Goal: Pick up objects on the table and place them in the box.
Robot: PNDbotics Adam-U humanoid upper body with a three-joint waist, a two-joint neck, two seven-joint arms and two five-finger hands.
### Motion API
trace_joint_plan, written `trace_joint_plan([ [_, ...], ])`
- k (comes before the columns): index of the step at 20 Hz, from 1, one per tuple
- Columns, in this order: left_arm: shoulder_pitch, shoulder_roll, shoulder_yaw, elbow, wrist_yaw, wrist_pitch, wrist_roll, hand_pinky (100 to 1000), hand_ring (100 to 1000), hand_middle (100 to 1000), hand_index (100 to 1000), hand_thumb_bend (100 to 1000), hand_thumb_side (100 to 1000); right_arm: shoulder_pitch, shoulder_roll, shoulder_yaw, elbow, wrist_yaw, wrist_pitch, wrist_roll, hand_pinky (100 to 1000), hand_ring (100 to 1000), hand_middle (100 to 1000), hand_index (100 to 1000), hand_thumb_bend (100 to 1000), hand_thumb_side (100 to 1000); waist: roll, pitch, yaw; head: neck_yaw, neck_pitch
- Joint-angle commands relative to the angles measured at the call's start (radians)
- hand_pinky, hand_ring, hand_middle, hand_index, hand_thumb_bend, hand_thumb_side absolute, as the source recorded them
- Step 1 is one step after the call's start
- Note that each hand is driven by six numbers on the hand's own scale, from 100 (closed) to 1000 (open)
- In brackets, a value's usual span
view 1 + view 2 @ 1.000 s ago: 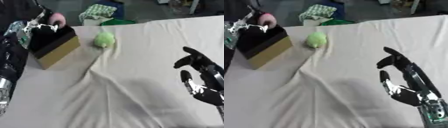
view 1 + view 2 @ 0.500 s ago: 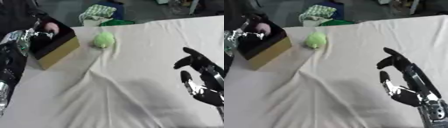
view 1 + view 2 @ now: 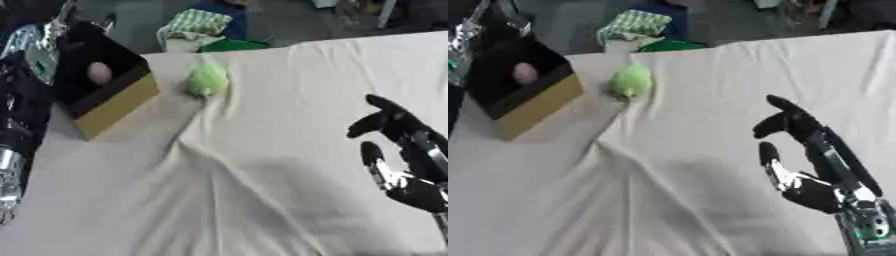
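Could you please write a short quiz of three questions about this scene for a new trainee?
1. True or false: the pink object lies inside the box.
2. Which thing is left on the cloth? A) green object B) red cup C) blue plate
3. Fill in: the right hand, near the lower right, holds ____.

Key: 1 true. 2 A. 3 nothing; its fingers are relaxed. The left hand is by the box; its fingers are unclear.
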Motion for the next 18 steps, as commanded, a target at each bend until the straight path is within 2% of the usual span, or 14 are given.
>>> trace_joint_plan([
  [1,-0.067,-0.028,-0.001,-0.055,0.019,-0.016,-0.061,899,842,842,938,328,640,-0.01,-0.002,0.0,-0.01,-0.001,-0.001,0.003,818,661,635,1000,100,470,-0.004,-0.019,-0.001,0.0,-0.012],
  [6,-0.124,-0.122,-0.027,-0.065,-0.045,-0.044,-0.112,897,842,841,936,339,614,-0.012,0.001,0.003,-0.01,-0.004,-0.002,0.007,819,661,635,1000,100,470,-0.008,-0.019,-0.006,0.008,-0.016],
  [10,-0.129,-0.135,-0.022,-0.066,-0.072,-0.051,-0.114,897,842,841,936,339,614,-0.012,0.002,0.003,-0.01,-0.005,-0.002,0.008,819,661,635,1000,100,470,-0.009,-0.019,-0.007,0.008,-0.016],
  [12,-0.128,-0.157,-0.043,-0.044,-0.088,-0.058,-0.127,886,829,819,921,358,588,-0.017,0.004,0.008,-0.011,-0.007,-0.003,0.011,819,661,634,1000,100,470,-0.006,-0.013,-0.023,0.017,-0.02],
  [18,-0.134,-0.269,-0.072,0.056,-0.187,-0.017,-0.151,861,791,775,908,362,601,-0.021,0.007,0.012,-0.011,-0.01,-0.003,0.019,819,661,634,1000,100,470,-0.004,-0.005,-0.033,0.018,-0.028],
])
